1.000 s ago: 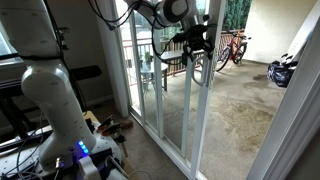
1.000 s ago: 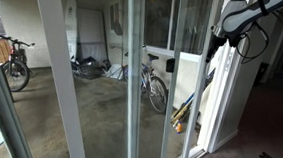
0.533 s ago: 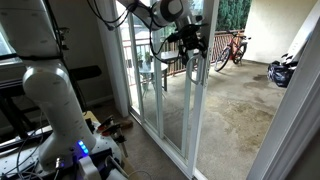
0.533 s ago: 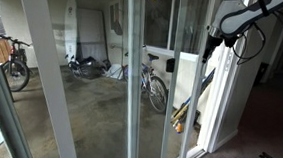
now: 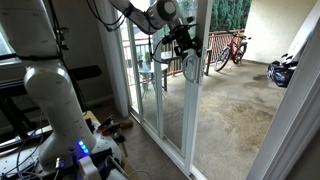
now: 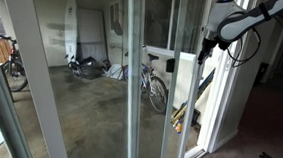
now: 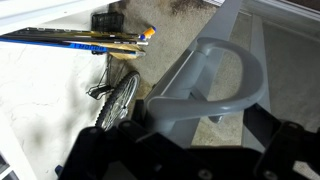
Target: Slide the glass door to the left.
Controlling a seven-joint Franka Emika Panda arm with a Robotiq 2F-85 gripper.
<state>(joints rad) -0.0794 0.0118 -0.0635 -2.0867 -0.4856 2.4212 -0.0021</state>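
Base: the white robot body (image 5: 50, 95) fills the left of an exterior view, with a blue light low on it.

Arm: in an exterior view the arm (image 5: 135, 12) runs along the top edge from left of centre toward the middle, then bends down at the wrist. In the other exterior view it (image 6: 248, 11) comes in at the upper right corner and drops to the left.

End effector: it sits upper centre (image 5: 183, 45), pressed up against the door's side rail. In the wrist view it is the dark mass along the bottom edge (image 7: 190, 140). Its fingers (image 7: 285, 140) stand wide apart at lower left and lower right, spread rather than clamped. The handle's lower leg runs down between them. Which finger bears on it I cannot tell.

Door: the door (image 5: 191, 120) shows as a tall white rail with clear glass to its left, running from the top centre to the bottom centre of the frame.

Handle: the pale grey loop handle (image 7: 225, 85) fills the centre right of the wrist view, just above the end effector. In an exterior view it (image 5: 190, 68) hangs directly under the end effector, on the rail.

Outside: a wheel (image 7: 115, 100) lies at centre left of the wrist view, with poles (image 7: 90, 40) at upper left. A red bike (image 5: 232, 45) stands at upper right, beyond the rail.
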